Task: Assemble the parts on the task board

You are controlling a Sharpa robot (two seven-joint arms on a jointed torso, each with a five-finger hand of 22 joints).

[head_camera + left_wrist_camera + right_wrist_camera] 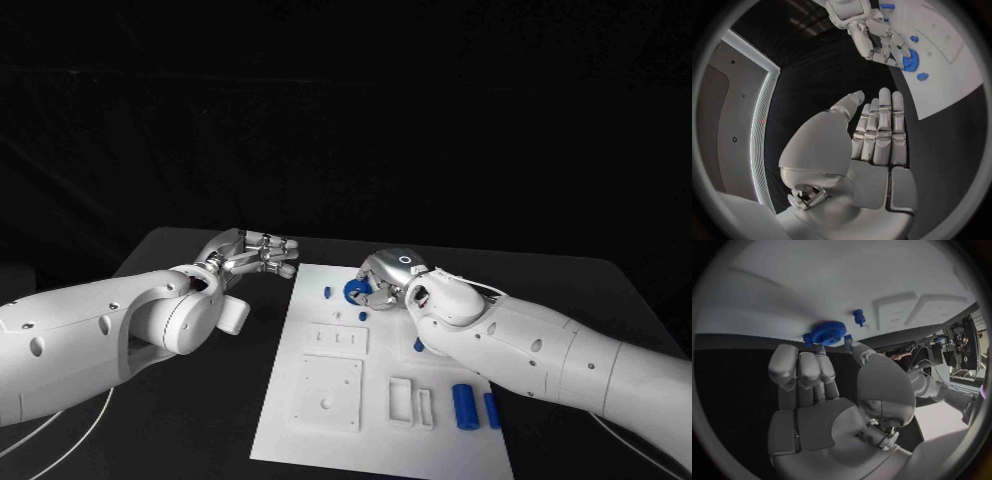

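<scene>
Gripping blue gear, right hand; no legible writing.

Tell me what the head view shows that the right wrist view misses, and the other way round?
Head view alone: two blue cylinders lying near the task board's close edge, and the left robot hand off the board. Right wrist view alone: the teeth on the blue gear. Both: the right robot hand at that gear, plus a small blue peg nearby.

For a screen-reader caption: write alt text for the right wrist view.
The robot's silver right hand touches a round blue toothed gear with its fingertips at the edge of the white task board. A small blue peg stands on the board just beyond the gear, near raised white rectangular fixtures.
</scene>
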